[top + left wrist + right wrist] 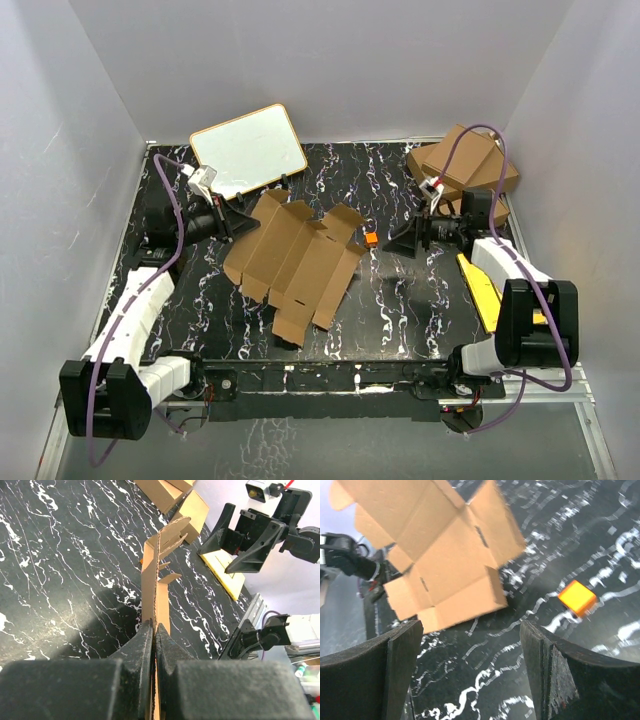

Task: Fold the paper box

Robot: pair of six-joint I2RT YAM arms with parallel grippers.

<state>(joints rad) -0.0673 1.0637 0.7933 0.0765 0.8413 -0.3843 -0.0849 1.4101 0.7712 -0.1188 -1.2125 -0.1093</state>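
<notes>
The paper box [300,260] is a flat die-cut brown cardboard sheet with tabbed flaps, lifted off the black marbled table on its left side. My left gripper [238,222] is shut on its left edge. In the left wrist view the sheet [152,580] runs edge-on away from the closed gripper [154,627]. My right gripper [402,240] hovers open to the right of the sheet, apart from it. In the right wrist view the gripper [470,645] has only table between its fingers, and the cardboard [440,545] lies beyond them.
A small orange cube [371,239] [576,597] lies between the sheet and the right gripper. A white board [248,150] leans at the back left. Larger brown cartons [465,165] sit at the back right. A yellow sheet [482,290] lies along the right edge.
</notes>
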